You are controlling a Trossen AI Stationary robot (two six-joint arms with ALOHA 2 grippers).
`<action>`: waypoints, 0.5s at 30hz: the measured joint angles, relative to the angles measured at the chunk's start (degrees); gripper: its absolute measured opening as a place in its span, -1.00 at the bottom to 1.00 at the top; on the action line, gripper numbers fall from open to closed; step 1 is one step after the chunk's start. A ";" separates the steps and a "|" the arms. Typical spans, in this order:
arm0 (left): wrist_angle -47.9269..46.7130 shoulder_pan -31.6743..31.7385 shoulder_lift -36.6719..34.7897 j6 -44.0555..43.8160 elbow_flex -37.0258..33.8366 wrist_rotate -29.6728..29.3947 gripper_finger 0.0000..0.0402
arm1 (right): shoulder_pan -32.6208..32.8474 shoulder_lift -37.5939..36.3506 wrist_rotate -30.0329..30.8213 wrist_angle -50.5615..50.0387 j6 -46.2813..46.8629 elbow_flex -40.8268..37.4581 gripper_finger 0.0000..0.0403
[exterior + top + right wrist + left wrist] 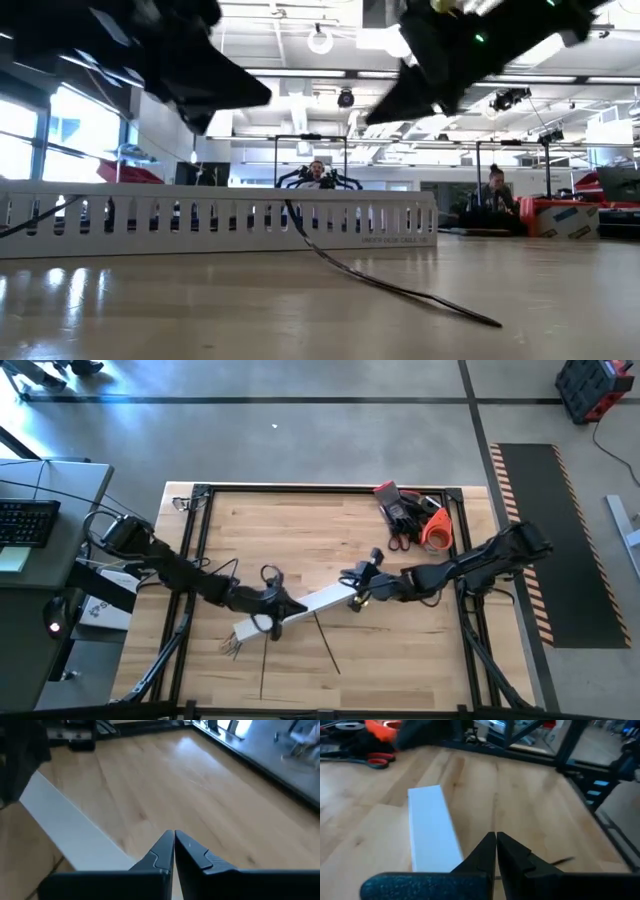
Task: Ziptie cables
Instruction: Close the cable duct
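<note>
A white slotted duct [300, 610] lies slantwise across the middle of the wooden table. Frayed ends of the cables [230, 648] stick out at its near-left end. One dark ziptie [326, 644] lies on the table with its far end leaning on the duct's side [292, 210]. Another ziptie [262, 675] lies nearer the front edge. My left gripper [288, 608] hangs shut above the duct's left half, with nothing between its fingers [496, 840]. My right gripper [353, 600] hangs shut above the duct's right end, also with nothing between its fingers [173, 837].
Red-handled scissors [398, 540], an orange tool [437, 530] and dark items lie at the back right corner. A black frame [200, 495] rims the table. A desk with a keyboard [25, 520] stands to the left. People sit in the room beyond [495, 190].
</note>
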 joint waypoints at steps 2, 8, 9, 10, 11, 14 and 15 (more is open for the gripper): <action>-0.01 2.38 1.29 0.88 0.74 1.86 -1.00 | 0.06 -0.44 -0.11 0.41 2.98 -3.40 -1.00; 0.16 9.33 7.55 2.89 4.21 6.78 -1.00 | 0.27 -0.34 0.75 3.12 8.34 -9.98 -1.00; 0.17 10.36 8.88 3.06 5.27 7.95 -1.00 | 0.42 -0.33 0.82 4.17 7.93 -10.30 -1.00; 0.39 11.38 10.12 3.43 6.61 9.32 -1.00 | 0.52 -0.32 0.77 5.48 6.97 -10.29 -1.00; 0.43 12.23 11.28 3.67 7.67 10.55 -1.00 | 0.53 -0.33 0.55 6.75 5.96 -10.02 -1.00; 0.38 14.36 15.05 4.40 10.65 12.83 -1.00 | 0.39 -0.27 -1.06 8.85 4.99 -9.49 -1.00; 0.45 14.88 16.36 4.48 11.52 13.53 -1.00 | 0.12 -0.22 -1.70 8.38 5.06 -9.56 -1.00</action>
